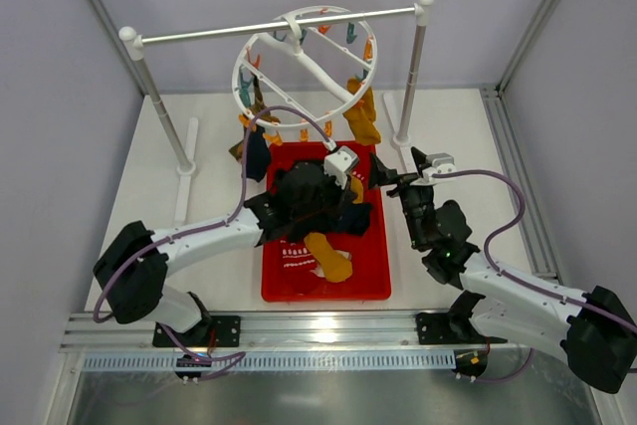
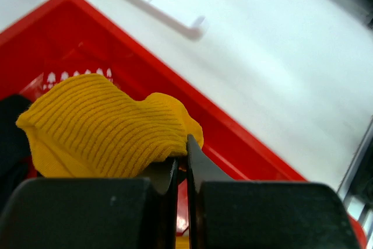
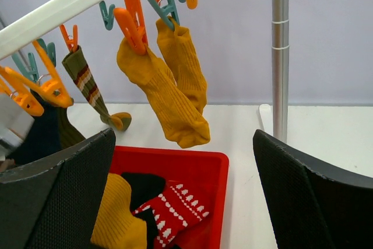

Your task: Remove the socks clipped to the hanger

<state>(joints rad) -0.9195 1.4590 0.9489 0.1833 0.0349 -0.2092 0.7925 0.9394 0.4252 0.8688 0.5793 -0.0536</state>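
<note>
Left fingers (image 2: 198,170) seemingly pinch mustard sock (image 2: 105,126) near red bin (image 2: 145,62) rim; right fingers (image 3: 58,190) gape wide.

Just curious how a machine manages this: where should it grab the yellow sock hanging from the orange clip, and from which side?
Probably the ribbed cuff just below the orange clip, approached level from the front by the open right pincer. The yellow sock hangs free there, so a short downward pull should slip it out; the toe dangles.
</note>
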